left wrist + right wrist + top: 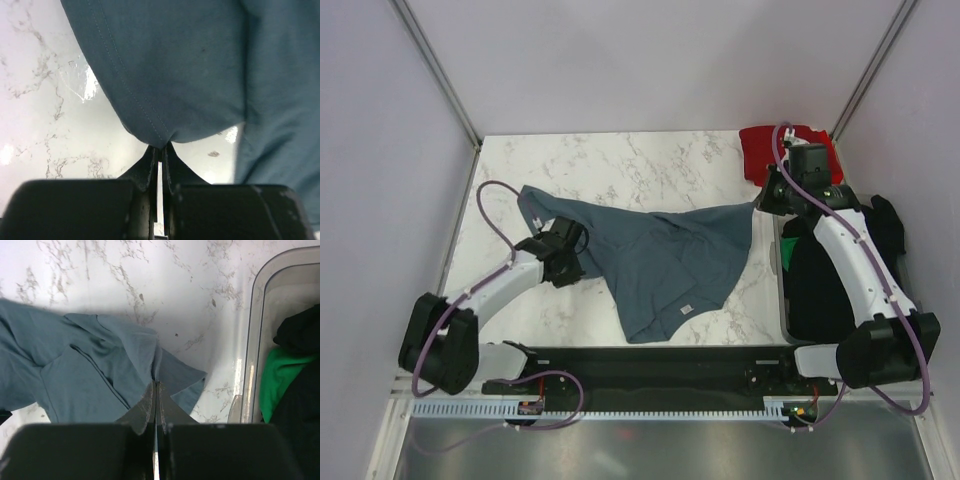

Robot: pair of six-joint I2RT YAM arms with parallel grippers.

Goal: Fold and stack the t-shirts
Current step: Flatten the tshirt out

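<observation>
A slate blue-grey t-shirt lies mostly on the marble table, its right corner lifted by my right gripper and its neck label near the front. My left gripper is shut on its left edge; in the left wrist view the hem is pinched at the fingertips. My right gripper is shut on the shirt's right corner, shown in the right wrist view with the fingertips closed on the cloth. A folded red t-shirt lies at the back right. Black shirts fill the bin.
A clear plastic bin stands at the right edge of the table, holding dark clothes and a green one. Its rim is close to my right gripper. White walls enclose the table on three sides.
</observation>
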